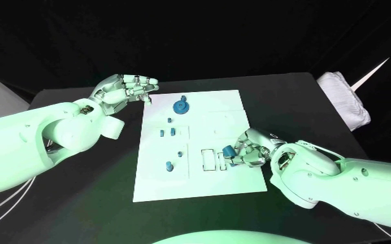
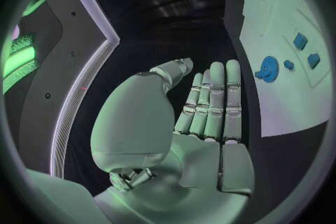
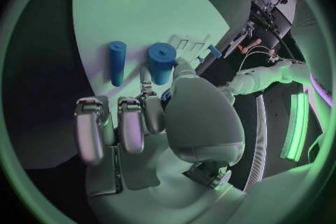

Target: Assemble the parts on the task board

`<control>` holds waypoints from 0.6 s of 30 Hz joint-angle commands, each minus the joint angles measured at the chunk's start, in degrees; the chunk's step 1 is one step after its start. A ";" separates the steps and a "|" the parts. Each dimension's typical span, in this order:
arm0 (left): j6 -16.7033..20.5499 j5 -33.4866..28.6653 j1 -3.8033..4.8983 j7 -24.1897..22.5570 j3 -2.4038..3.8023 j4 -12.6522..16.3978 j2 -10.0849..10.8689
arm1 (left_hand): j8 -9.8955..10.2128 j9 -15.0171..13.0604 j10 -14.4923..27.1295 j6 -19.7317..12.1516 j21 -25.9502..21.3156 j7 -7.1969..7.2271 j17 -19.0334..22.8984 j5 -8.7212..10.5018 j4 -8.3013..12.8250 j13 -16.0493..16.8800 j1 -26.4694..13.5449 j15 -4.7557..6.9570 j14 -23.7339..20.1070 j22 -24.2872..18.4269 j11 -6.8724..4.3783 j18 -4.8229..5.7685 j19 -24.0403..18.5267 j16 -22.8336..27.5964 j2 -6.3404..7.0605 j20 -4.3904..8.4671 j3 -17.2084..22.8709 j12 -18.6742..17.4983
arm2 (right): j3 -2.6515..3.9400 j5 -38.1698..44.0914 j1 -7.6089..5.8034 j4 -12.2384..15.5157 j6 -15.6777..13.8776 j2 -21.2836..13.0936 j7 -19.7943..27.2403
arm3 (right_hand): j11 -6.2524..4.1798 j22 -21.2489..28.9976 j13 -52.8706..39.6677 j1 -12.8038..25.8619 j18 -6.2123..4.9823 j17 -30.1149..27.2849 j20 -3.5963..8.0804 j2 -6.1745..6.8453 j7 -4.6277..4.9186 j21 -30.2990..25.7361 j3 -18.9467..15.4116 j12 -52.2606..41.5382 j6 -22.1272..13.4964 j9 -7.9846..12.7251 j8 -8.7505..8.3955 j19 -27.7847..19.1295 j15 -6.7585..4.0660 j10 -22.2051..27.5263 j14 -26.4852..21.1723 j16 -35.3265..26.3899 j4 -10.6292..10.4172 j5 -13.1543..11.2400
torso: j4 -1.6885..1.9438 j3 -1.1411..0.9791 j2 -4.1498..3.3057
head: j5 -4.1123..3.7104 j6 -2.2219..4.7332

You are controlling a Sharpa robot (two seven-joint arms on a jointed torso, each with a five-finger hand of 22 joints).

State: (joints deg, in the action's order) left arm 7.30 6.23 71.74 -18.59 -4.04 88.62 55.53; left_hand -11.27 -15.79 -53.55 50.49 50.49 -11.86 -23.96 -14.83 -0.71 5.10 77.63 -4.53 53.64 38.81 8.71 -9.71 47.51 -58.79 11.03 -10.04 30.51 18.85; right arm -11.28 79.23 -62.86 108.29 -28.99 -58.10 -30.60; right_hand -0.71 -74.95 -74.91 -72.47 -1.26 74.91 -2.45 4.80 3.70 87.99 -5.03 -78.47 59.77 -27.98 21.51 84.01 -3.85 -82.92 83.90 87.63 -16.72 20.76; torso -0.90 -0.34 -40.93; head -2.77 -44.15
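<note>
The black surface [image 1: 285, 94] carries the white board [image 1: 204, 170] in its middle, and small blue parts lie on it. Your right hand [image 1: 251, 149] rests at the board's right edge and pinches a short blue cylinder [image 1: 230, 151] between thumb and fingers, just beside the slots [image 1: 214, 160]. Your left hand [image 1: 124, 90] hovers off the board's far left corner, its fingers straight and together, holding nothing. A blue gear [image 1: 181, 106] lies near it. The cylinder looks light, stiff and smooth, so it may slip; I think you should hold it by its sides. The fingers hide its lower end, and I cannot tell whether it touches the board.
</note>
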 commanded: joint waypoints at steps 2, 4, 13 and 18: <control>-0.86 -0.34 0.02 -0.22 0.03 0.01 -0.06 | -0.19 0.08 0.29 0.23 -0.29 0.05 0.08 -0.06 -0.01 -0.10 -0.20 -0.01 -0.36 -0.04 -0.10 -0.82 0.37 0.33 -0.51 0.08 -0.26 0.20 | 0.06 -5.01 -0.75 0.86 -2.87 -0.52 0.90 | -0.03 -14.32 -4.82 -0.06 0.89 9.91 0.56 -1.26 -0.25 0.39 0.50 -0.26 0.59 -0.58 0.53 5.47 -0.50 -0.46 5.00 0.32 -0.09 0.39 | -0.02 0.01 0.06 | -0.10 0.13; -0.90 -0.34 0.02 -0.16 0.03 -0.05 -0.10 | -0.19 0.08 0.29 0.23 -0.29 0.05 0.08 -0.06 -0.01 -0.10 -0.20 -0.01 -0.36 -0.04 -0.10 -0.82 0.37 0.33 -0.51 0.08 -0.26 0.20 | 0.13 -6.05 -1.48 1.19 -3.00 -0.78 1.09 | -0.05 -14.35 -4.87 -0.01 0.91 9.97 0.58 -1.39 -0.27 0.46 0.54 -0.30 0.61 -0.56 0.54 5.49 -0.51 -0.51 5.01 0.34 -0.08 0.42 | -0.02 0.01 0.05 | -0.10 0.21; -1.01 -0.34 0.02 -0.02 0.03 -0.21 -0.22 | -0.22 0.10 0.32 0.25 -0.37 0.05 0.10 -0.08 -0.07 -0.10 -0.24 -0.01 -0.36 -0.10 -0.10 -0.82 0.41 0.32 -0.54 0.08 -0.29 0.24 | 0.27 -11.27 -3.68 2.60 -2.07 -1.02 0.98 | -0.12 -14.32 -4.88 -0.01 0.89 9.97 0.64 -1.75 -0.35 0.38 0.70 -0.24 0.66 -0.49 0.57 5.47 -0.57 -0.53 5.01 0.34 -0.04 0.53 | -0.03 0.03 0.00 | -0.08 0.27; -1.02 -0.34 0.02 0.02 0.03 -0.20 -0.21 | -0.22 0.10 0.32 0.25 -0.37 0.05 0.10 -0.08 -0.07 -0.10 -0.24 -0.01 -0.36 -0.10 -0.10 -0.82 0.41 0.32 -0.54 0.08 -0.29 0.24 | 0.28 -13.24 -4.08 2.93 -0.40 -0.55 0.70 | -0.13 -14.36 -4.88 -0.02 0.91 10.06 0.65 -1.82 -0.36 0.47 0.73 -0.23 0.65 -0.47 0.57 5.50 -0.58 -0.53 5.02 0.37 -0.03 0.54 | -0.02 0.04 -0.04 | 0.07 0.23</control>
State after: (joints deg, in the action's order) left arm 7.21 6.19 71.74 -18.40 -4.04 88.34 55.43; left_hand -11.27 -15.74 -53.55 50.49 50.49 -11.86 -23.91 -14.83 -0.71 5.05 77.63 -4.53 53.64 38.75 8.71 -9.71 47.51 -58.79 11.03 -10.04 30.51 18.85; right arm -11.01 68.95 -66.91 111.05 -30.88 -58.77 -30.29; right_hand -0.91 -74.93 -74.91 -72.25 -1.25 74.95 -2.05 3.60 3.69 88.19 -4.55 -78.69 59.75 -27.99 21.52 84.01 -4.13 -83.12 84.02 87.62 -16.68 20.99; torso -0.91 -0.31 -40.91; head -2.81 -43.86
